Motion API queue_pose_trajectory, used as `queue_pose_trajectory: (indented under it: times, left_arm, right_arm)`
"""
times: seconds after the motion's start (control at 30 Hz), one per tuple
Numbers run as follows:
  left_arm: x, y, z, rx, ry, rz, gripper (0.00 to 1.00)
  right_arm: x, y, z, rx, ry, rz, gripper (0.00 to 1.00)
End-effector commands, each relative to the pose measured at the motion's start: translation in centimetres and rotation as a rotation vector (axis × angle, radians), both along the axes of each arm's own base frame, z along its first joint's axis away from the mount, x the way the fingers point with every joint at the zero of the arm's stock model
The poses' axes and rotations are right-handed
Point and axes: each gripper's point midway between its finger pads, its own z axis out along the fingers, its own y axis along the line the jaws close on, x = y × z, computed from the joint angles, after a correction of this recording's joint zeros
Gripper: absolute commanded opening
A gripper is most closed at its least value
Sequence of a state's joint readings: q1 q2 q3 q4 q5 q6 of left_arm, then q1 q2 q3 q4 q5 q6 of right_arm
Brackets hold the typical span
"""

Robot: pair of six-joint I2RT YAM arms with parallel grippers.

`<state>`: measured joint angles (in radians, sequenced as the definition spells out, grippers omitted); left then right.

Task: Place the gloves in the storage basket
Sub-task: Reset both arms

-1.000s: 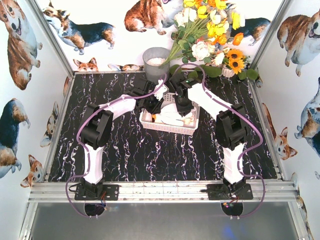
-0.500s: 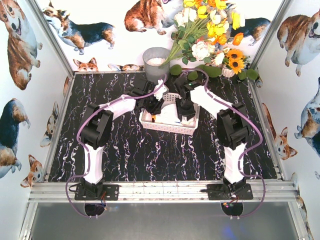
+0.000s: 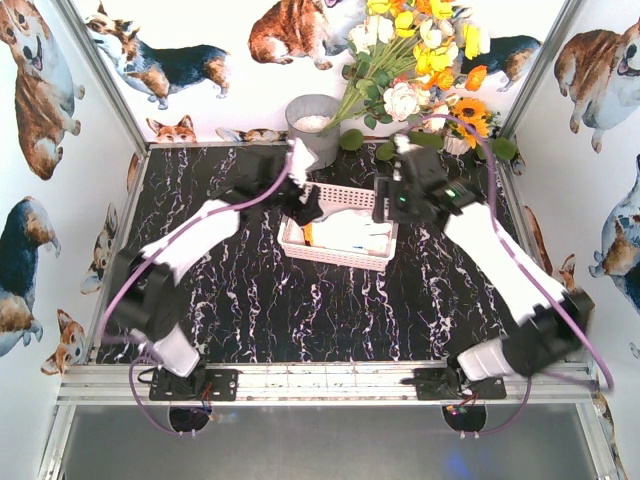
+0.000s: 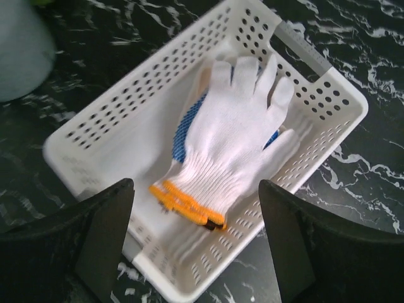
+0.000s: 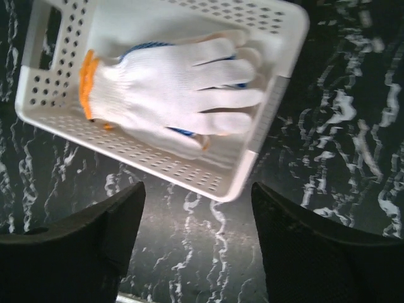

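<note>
The gloves (image 3: 350,235) lie stacked inside the storage basket (image 3: 335,258), white knit with orange cuffs and blue dots showing at the edges. In the left wrist view the top glove (image 4: 230,145) rests flat in the basket (image 4: 113,120), with my left gripper (image 4: 196,184) open above its cuff end and holding nothing. Seen from the right wrist, the glove (image 5: 170,88) fills the basket (image 5: 158,167), and my right gripper (image 5: 197,187) hangs open and empty over the table just beyond the rim. From above, the left gripper (image 3: 302,200) and the right gripper (image 3: 385,205) flank the basket.
A grey round bucket (image 3: 312,125) stands just behind the basket's left end, also at the corner of the left wrist view (image 4: 19,44). A bunch of artificial flowers (image 3: 420,60) fills the back right corner. Walls enclose the black marbled table (image 3: 250,300).
Both grippers have opened and lifted back out of the basket, the left at its left end, the right at its right end. The gloves they held now lie in the basket.
</note>
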<state>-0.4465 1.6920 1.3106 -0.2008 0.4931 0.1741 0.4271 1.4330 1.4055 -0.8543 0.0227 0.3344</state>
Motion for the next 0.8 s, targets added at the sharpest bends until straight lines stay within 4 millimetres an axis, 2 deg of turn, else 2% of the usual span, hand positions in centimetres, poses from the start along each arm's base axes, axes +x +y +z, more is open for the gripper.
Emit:
queue_pose_trajectory:
  times: [0.0,0.03,0.1,0.13,0.17,0.2,0.23,0.33,0.43,0.47,0.57,0.6,0.7,0.77]
  left_arm:
    - [1.2,6.4,2.0,-0.126,-0.021,0.304,0.74]
    - [1.4,8.7,1.8,-0.164,-0.024,0.394,0.76]
    - [1.3,14.1,1.1,-0.202,-0.046,0.597,0.79]
    - [0.8,17.1,-0.3,-0.190,-0.037,0.715,0.83]
    - [0.8,19.9,0.1,-0.191,-0.069,0.822,0.86]
    - [-0.4,22.8,-2.1,-0.160,-0.052,0.942,0.93]
    - [-1.1,25.1,-2.6,-0.154,-0.067,1.038,0.98]
    - [-2.7,29.7,-3.4,-0.137,-0.161,1.224,1.00]
    - [-3.6,32.0,-5.0,-0.099,-0.250,1.321,1.00]
    - [-3.8,32.3,-5.6,-0.088,-0.271,1.328,1.00]
    - [-3.6,32.2,-7.0,-0.065,-0.319,1.289,1.00]
    - [-3.4,32.1,-7.4,-0.062,-0.333,1.272,1.00]
    - [-2.5,31.4,-7.3,-0.051,-0.386,1.203,1.00]
    - [-2.0,30.6,-6.4,-0.052,-0.477,1.123,1.00]
  right_arm:
    - [1.1,-4.3,1.4,0.024,-0.211,-0.116,0.75]
    - [1.3,-5.5,1.1,0.032,-0.256,-0.146,0.80]
    - [1.3,-8.2,-0.8,0.016,-0.309,-0.210,0.88]
    - [1.0,-9.9,-0.9,0.004,-0.353,-0.254,0.90]
    - [0.7,-11.5,-1.8,-0.025,-0.377,-0.300,0.92]
    - [0.5,-13.0,-2.5,-0.064,-0.405,-0.346,0.95]
    - [0.1,-14.3,-3.4,-0.110,-0.425,-0.376,0.98]
    - [-0.8,-17.2,-5.6,-0.220,-0.503,-0.467,0.99]
    - [-1.3,-18.5,-7.3,-0.250,-0.598,-0.520,1.00]
    - [-1.0,-18.5,-7.2,-0.237,-0.658,-0.530,1.00]
    - [-0.9,-18.4,-9.4,-0.256,-0.681,-0.501,1.00]
    - [-0.4,-18.4,-9.4,-0.262,-0.686,-0.499,1.00]
    - [1.4,-17.9,-10.1,-0.265,-0.660,-0.485,1.00]
    - [2.9,-17.2,-10.7,-0.303,-0.672,-0.405,1.00]
